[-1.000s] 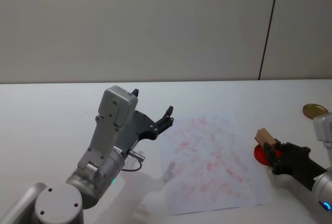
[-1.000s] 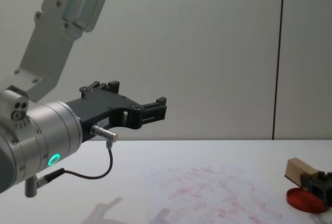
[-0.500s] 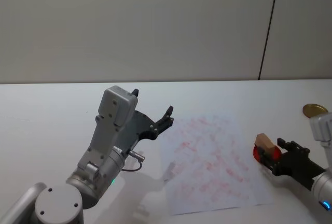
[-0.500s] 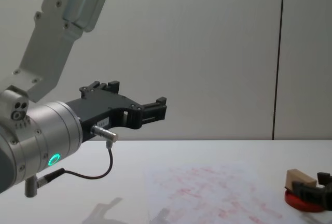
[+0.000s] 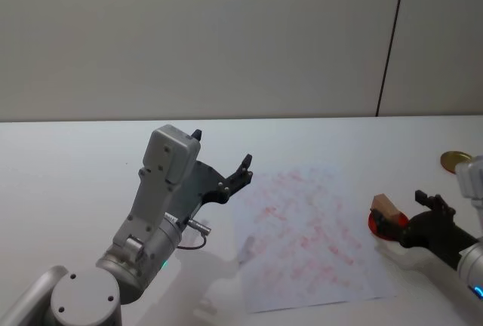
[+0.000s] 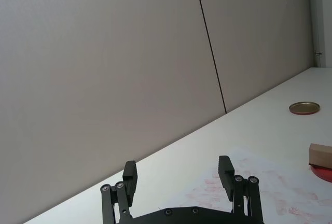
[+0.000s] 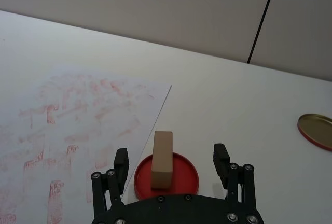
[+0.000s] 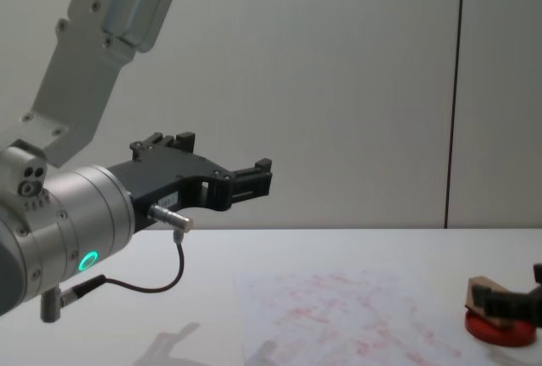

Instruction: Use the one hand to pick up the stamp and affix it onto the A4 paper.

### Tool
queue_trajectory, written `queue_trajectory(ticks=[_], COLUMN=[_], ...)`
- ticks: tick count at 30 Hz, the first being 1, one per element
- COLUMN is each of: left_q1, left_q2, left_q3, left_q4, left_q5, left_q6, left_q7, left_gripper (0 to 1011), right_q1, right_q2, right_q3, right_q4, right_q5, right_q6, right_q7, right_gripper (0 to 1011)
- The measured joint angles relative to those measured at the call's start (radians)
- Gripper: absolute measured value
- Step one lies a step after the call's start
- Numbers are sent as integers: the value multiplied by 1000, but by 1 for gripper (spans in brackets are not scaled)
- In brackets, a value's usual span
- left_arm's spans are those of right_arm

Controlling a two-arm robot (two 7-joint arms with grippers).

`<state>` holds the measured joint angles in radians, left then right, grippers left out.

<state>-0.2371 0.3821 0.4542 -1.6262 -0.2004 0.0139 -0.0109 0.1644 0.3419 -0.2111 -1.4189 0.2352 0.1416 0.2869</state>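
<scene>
Standing on the red ink pad (image 7: pixel 166 175) at the paper's three o'clock, the stamp (image 7: pixel 162 158) sits between your right gripper (image 7: pixel 171 160) fingers, spread and not touching. Grasping and pressing onto the A4 paper (image 5: pixel 306 235) remain; left gripper (image 6: pixel 178 173) hangs spread, idle.

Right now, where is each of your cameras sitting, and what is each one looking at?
Head view: high up, looking down at the table; both arms show, with the stamp on the ink pad.
Chest view: lower, looking across; the left gripper hangs raised.
Left wrist view: behind the left gripper, facing the wall.
Right wrist view: behind the open right gripper, facing the stamp.
All four views share the A4 paper.
</scene>
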Motion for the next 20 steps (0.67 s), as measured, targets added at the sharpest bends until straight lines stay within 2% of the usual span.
queue_trajectory(ticks=[9, 20], left_q1=[0, 0], left_q2=[0, 0], left_q3=[0, 0], left_q4=[0, 0], left_q5=[0, 0], left_q6=[0, 0], left_q7=[0, 0], left_gripper=[993, 993], right_q1=[-19, -62], right_q2=[15, 36], right_q3=[12, 28], right_q4=[-65, -183], right_q5=[13, 40], right_q6=[-17, -30], right_q7=[-13, -54], right_gripper=[1001, 1001])
